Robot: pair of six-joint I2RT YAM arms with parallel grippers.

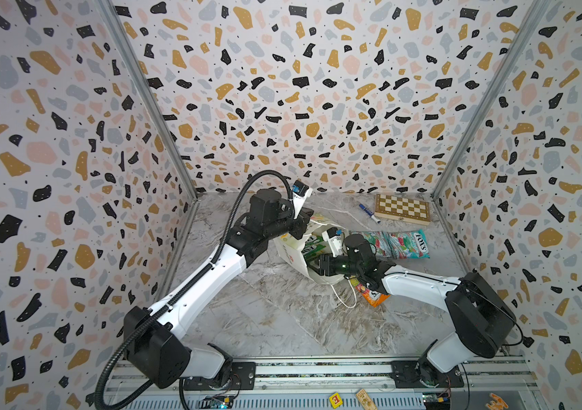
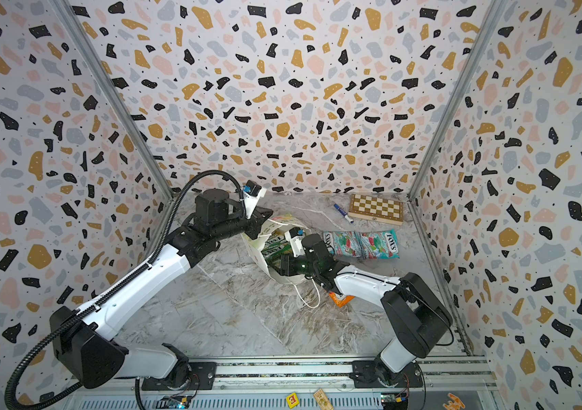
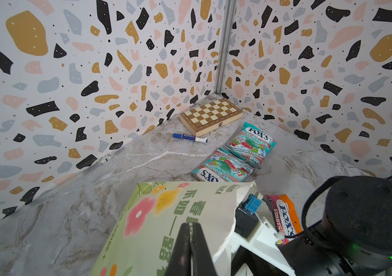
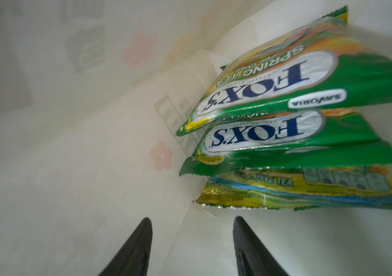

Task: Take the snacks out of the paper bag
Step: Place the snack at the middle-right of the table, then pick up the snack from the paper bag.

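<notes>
The white paper bag point(image 1: 289, 252) point(image 2: 256, 250) with its flower print point(image 3: 156, 227) lies tilted mid-table, mouth toward the right arm. My left gripper point(image 1: 304, 220) point(image 3: 191, 225) is shut on its upper rim. My right gripper point(image 1: 316, 265) point(image 4: 192, 219) is open inside the bag, holding nothing. Just past its tips lie three stacked green snacks point(image 4: 285, 83) point(image 4: 273, 133) point(image 4: 309, 191), also seen in the bag's mouth point(image 2: 275, 245). Two teal snacks point(image 1: 371, 242) point(image 1: 408, 245) point(image 3: 252, 141) lie on the table right of the bag. An orange snack point(image 1: 374, 297) point(image 3: 285, 215) lies partly under my right arm.
A folded chessboard point(image 1: 403, 209) and a blue marker point(image 1: 369, 213) sit in the back right corner. The bag's white cord handle point(image 1: 344, 300) trails on the marble table toward the front. Patterned walls close in the left, back and right sides.
</notes>
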